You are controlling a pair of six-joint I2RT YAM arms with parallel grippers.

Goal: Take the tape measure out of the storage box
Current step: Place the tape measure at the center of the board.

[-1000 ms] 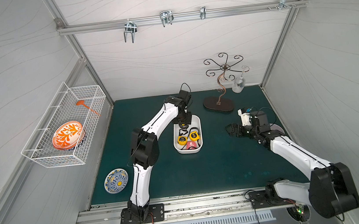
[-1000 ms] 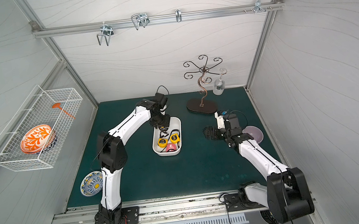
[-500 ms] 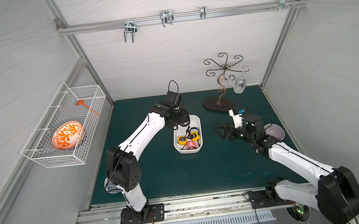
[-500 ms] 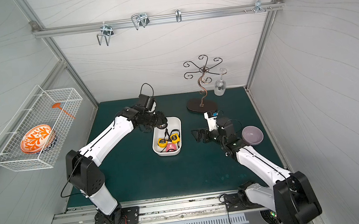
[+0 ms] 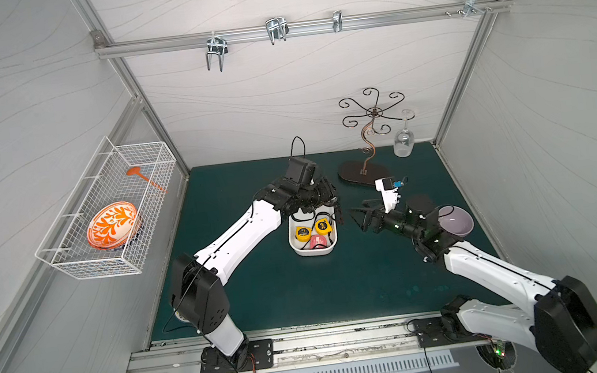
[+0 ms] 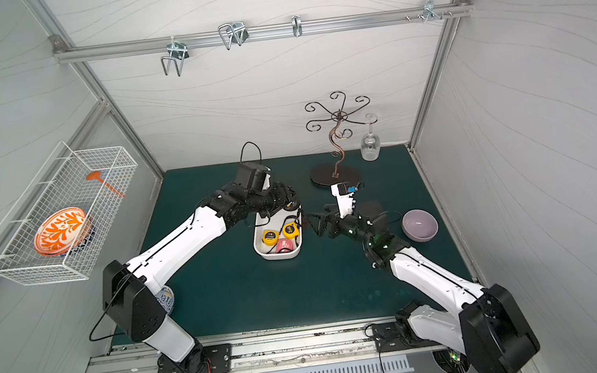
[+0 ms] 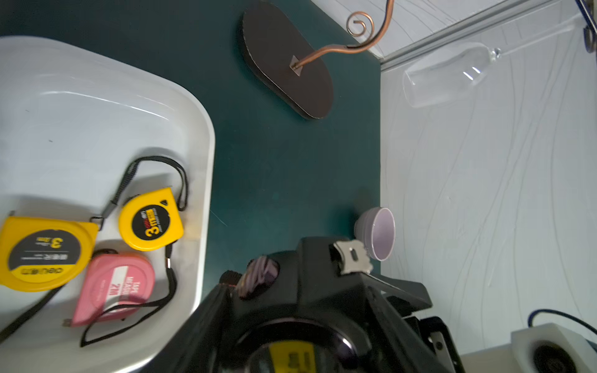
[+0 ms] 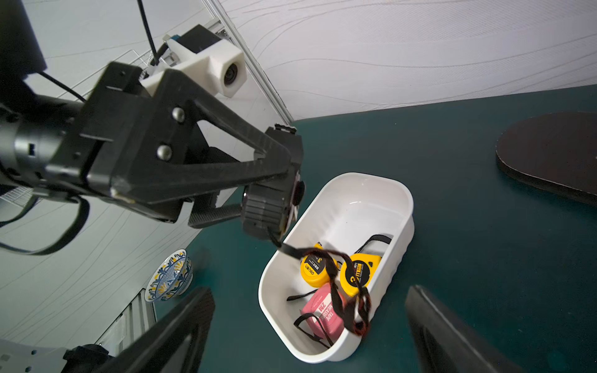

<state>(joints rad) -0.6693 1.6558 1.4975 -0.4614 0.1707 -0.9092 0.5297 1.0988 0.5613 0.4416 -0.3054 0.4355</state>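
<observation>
We see the left hand (image 8: pixel 258 190) clamped on the black, ribbed, hard-cased tape measure (image 8: pixel 265 213), just above the rim of the glossy white plastic storage box (image 8: pixel 410 206). The right hand (image 5: pixel 357 219) gapes wide beside that box. We judge the case dense and rigid, best held across its ribbed edge. Its limp strap (image 8: pixel 292 252), blurred here, may snag.

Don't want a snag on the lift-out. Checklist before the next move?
1. Left gripper shut on the black tape measure: ok.
2. Black tape measure raised above the storage box: ok.
3. Its strap free of the other tape measures in the box: cannot tell; it dangles over them.
4. Right gripper open and empty: ok.
5. Grippers apart: ok.
</observation>
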